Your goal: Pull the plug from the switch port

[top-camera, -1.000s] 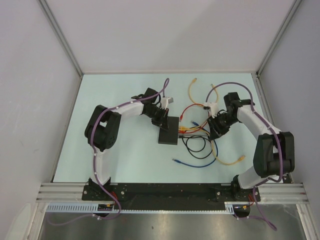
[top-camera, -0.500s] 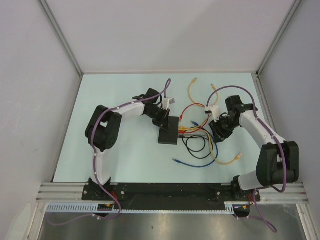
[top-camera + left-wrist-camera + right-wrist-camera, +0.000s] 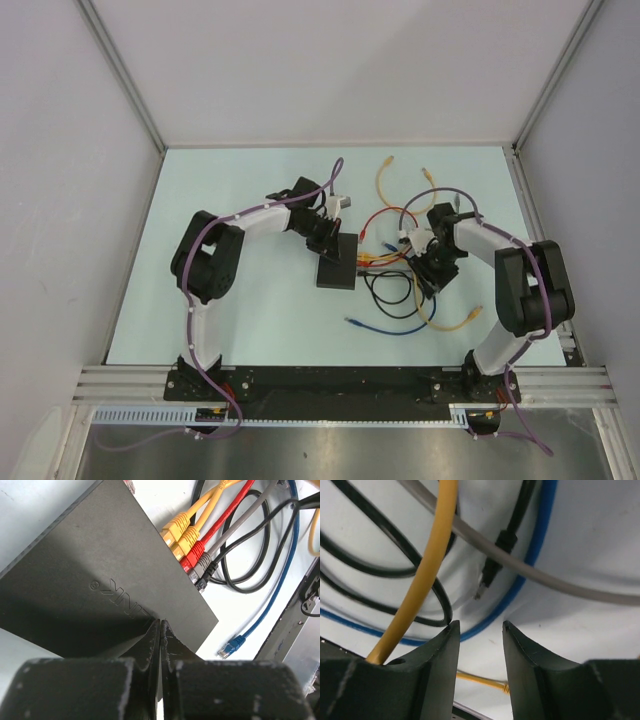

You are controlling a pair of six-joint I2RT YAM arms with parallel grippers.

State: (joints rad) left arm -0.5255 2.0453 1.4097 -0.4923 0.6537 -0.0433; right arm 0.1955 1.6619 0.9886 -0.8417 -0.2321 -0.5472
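The flat black switch (image 3: 337,262) lies mid-table; in the left wrist view (image 3: 100,575) two yellow plugs (image 3: 176,530), a red, a grey and a black plug sit side by side in its right edge. My left gripper (image 3: 325,234) is shut, its tips (image 3: 160,623) resting on the switch's top near its edge. My right gripper (image 3: 432,264) is open and empty, low over the cable tangle right of the switch. Between its tips (image 3: 480,627) I see bare table, with a blue cable (image 3: 530,560) just beyond them.
Loose cables spread right of the switch: black loops (image 3: 392,292), a blue cable with a free plug (image 3: 352,321), a yellow one (image 3: 462,322), red and yellow ones behind (image 3: 385,175). A free black plug (image 3: 492,570) lies ahead of my right fingers.
My right arm has folded its elbow in, and its gripper has shifted slightly left and nearer, over the cables. My left arm and the switch have not moved.
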